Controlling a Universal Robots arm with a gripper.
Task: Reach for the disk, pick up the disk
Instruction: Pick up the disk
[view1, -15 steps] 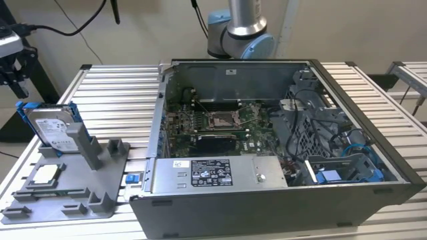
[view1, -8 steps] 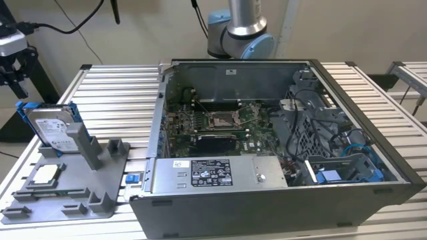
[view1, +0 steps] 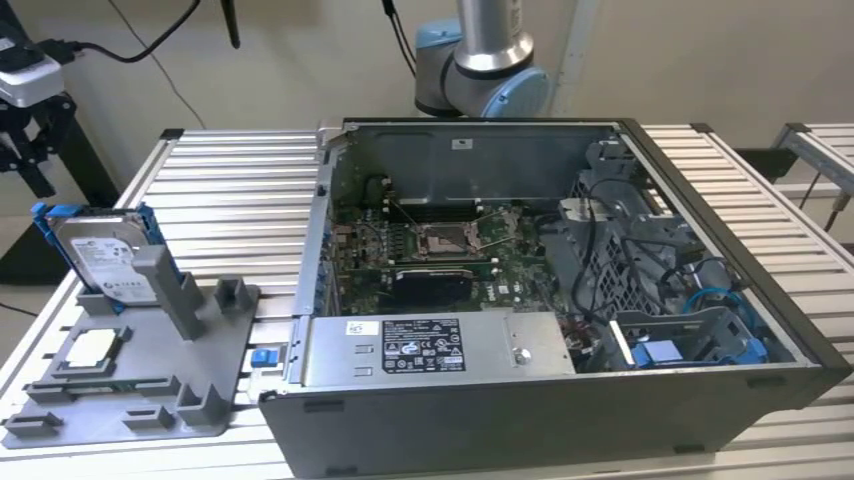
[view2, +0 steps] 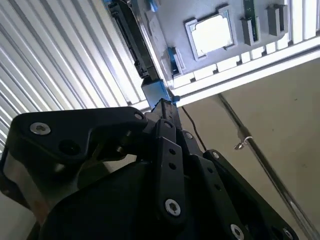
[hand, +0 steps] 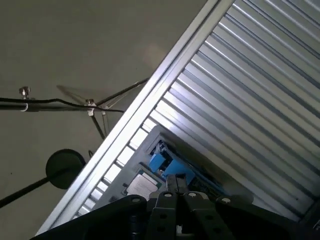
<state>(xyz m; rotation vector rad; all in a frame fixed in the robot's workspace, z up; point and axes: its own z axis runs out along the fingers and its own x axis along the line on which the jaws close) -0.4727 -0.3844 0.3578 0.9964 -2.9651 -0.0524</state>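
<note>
On grey holder (view1: 150, 396), disk (view1: 110, 255) upright; jaws together, clear of it.

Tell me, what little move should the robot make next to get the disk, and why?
Probably move the end effector closer to the disk. It stands upright in the grey holder, not gripped, and both wrist views show it straight ahead of the end effector.

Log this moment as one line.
phase: reach | pincer: shut, empty, pointing at disk | disk: upright in grey fixture
</note>
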